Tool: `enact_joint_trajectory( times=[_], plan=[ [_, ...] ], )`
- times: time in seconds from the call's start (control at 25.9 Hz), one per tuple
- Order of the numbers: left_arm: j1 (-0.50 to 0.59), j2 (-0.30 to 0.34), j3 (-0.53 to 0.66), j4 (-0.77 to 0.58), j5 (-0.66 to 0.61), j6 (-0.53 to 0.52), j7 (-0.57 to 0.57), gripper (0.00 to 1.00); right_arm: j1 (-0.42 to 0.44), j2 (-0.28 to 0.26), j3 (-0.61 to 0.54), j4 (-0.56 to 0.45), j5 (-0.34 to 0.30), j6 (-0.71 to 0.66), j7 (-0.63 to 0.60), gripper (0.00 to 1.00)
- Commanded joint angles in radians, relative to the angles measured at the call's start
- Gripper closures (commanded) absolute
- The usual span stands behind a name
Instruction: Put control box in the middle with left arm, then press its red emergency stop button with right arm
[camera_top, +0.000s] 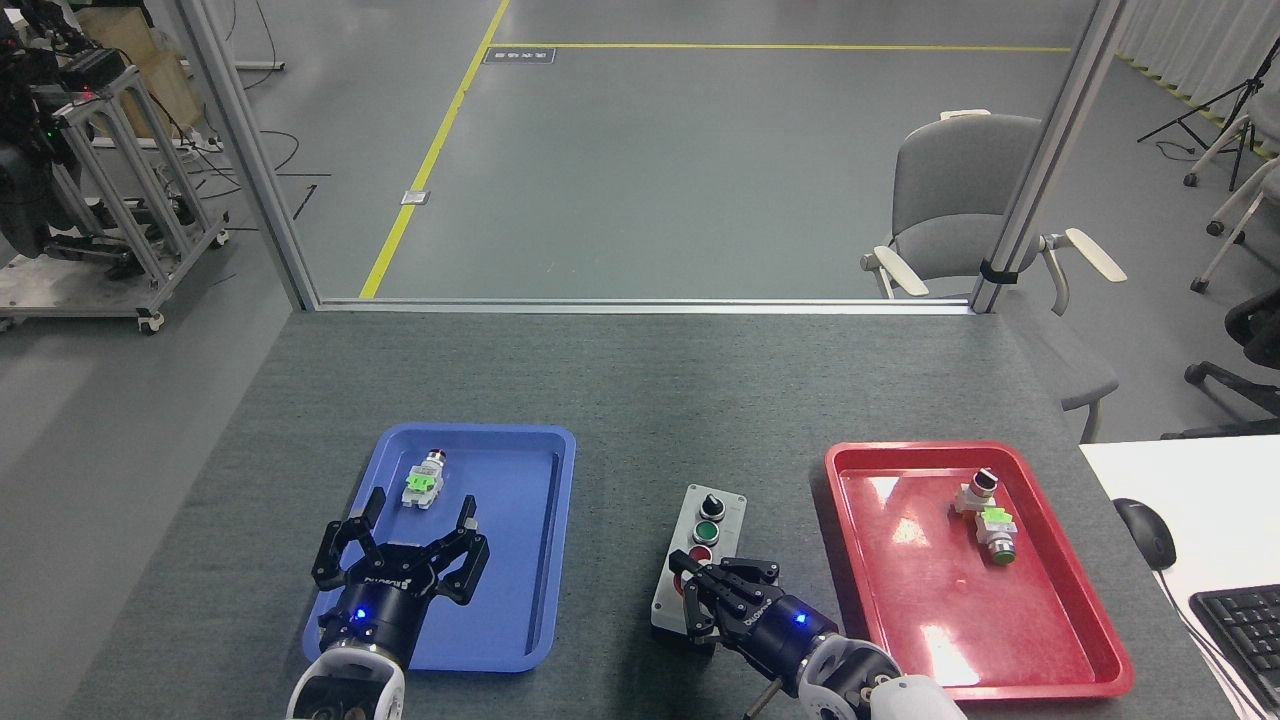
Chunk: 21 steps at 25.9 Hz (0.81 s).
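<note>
Two grippers: our left gripper (400, 535) spread, empty; our right gripper (705, 595) bunched together
Relation: right claws directly over control box (702, 545) lower end, its long axis running up-frame

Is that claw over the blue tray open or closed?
Open: the left gripper hovers above the blue tray, its black fingers spread wide, holding nothing.
</note>
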Motion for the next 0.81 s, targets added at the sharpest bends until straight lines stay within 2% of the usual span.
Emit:
enact_joint_trajectory(
  times=[0.0, 0.08, 0.23, 0.27, 0.31, 0.35, 0.5, 0.66, 0.77],
  plan=[
    [0.012, -0.005, 0.004, -0.016, 0.0, 0.048, 0.003, 0.0, 0.002, 0.003, 0.004, 0.035, 0.0, 0.001, 0.024, 1.0],
    [0.018, -0.004, 0.004, -0.03, 0.0, 0.091, 0.009, 0.0, 0.002, 0.003, 0.004, 0.05, 0.001, 0.001, 0.024, 1.0],
    [0.021, -0.004, 0.004, -0.031, 0.002, 0.101, 0.035, 0.0, 0.002, 0.005, -0.008, 0.039, -0.013, 0.005, 0.022, 1.0],
    [0.021, -0.004, 0.004, -0.031, 0.002, 0.1, 0.037, 0.0, -0.003, 0.006, -0.011, 0.029, -0.014, 0.01, 0.022, 0.85],
    [0.022, -0.004, 0.004, -0.031, 0.002, 0.098, 0.037, 0.0, -0.016, 0.011, -0.014, 0.012, -0.014, 0.014, 0.019, 0.51],
    [0.024, -0.002, 0.004, -0.033, 0.002, 0.098, 0.037, 0.0, -0.035, 0.013, -0.017, 0.006, -0.016, 0.036, 0.015, 0.01],
    [0.024, -0.001, 0.004, -0.034, 0.003, 0.092, 0.037, 0.0, -0.064, 0.005, -0.1, -0.03, -0.04, 0.074, 0.012, 0.0],
    [0.026, 0.004, 0.004, -0.048, 0.002, 0.089, 0.038, 0.0, -0.064, -0.003, -0.261, -0.048, -0.037, 0.084, 0.001, 0.0],
    [0.026, 0.002, 0.004, -0.048, 0.002, 0.091, 0.037, 0.0, -0.064, -0.024, -0.344, -0.05, -0.03, 0.159, -0.073, 0.0]
  ],
)
